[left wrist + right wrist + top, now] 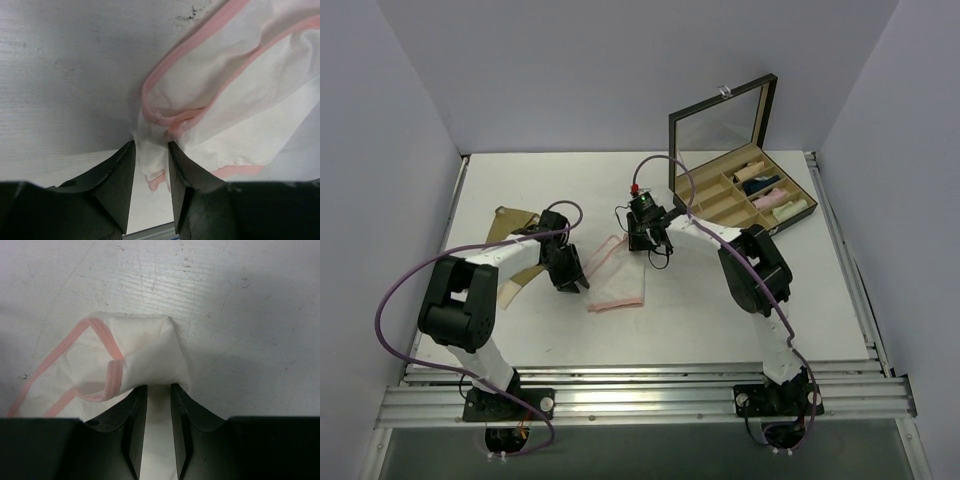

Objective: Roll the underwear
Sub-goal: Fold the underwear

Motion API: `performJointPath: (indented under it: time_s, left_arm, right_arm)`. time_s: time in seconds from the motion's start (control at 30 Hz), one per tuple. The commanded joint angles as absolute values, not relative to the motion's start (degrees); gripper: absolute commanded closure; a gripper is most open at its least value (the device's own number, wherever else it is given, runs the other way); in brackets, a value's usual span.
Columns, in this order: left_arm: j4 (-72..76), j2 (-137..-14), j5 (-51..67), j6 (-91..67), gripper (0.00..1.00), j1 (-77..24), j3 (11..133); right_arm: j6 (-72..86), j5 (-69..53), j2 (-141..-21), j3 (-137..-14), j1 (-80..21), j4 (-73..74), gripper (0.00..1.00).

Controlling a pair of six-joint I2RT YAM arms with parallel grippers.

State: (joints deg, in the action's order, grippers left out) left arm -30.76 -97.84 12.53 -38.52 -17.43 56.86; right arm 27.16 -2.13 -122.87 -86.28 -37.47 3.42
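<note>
The white underwear lies near the middle of the surface; the left end effector is open at its bunched 9 o'clock edge, pink edging curling just past the fingertips; the right end effector is still part open at the folded 12 o'clock corner; the tan underwear lies at 9 o'clock, partly under the left arm; open surface stretches toward 6 o'clock; the box stands well apart at 2 o'clock.
</note>
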Motion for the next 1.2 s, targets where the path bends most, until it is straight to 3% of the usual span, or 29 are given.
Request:
performJointPath:
  time_s: [0.0,0.1,0.2,0.7,0.97,1.07,1.17]
  left_arm:
    - [-31.99,-97.74,9.94,-38.41,0.59,-17.40,59.76]
    - [-32.52,-95.90,8.62,-38.41,0.59,-17.49,60.38]
    - [-32.34,-94.14,8.18,-37.97,0.46,-17.84,60.91]
    - [-32.61,-96.06,8.96,-36.74,0.43,-18.37,61.79]
    - [-32.69,-101.85,8.62,-34.89,0.41,-18.37,63.54]
    - [-33.22,-103.18,7.48,-34.63,0.48,-18.28,64.25]
    - [-33.14,-103.01,7.29,-34.98,0.70,-18.02,63.99]
  right_arm:
    - [26.98,-1.49,-118.30,-85.87,-37.09,2.46,0.78]
    - [26.19,-3.24,-119.44,-88.15,-37.00,2.11,0.78]
    - [26.19,-5.26,-120.41,-88.86,-37.09,0.53,0.77]
    - [27.33,-6.16,-126.56,-93.60,-37.27,-1.06,0.77]
    - [25.67,-4.84,-123.67,-94.57,-36.74,3.07,0.77]
    - [25.66,-4.48,-120.25,-93.78,-37.00,5.01,0.77]
    - [25.66,-3.00,-115.24,-88.78,-39.11,4.31,0.74]
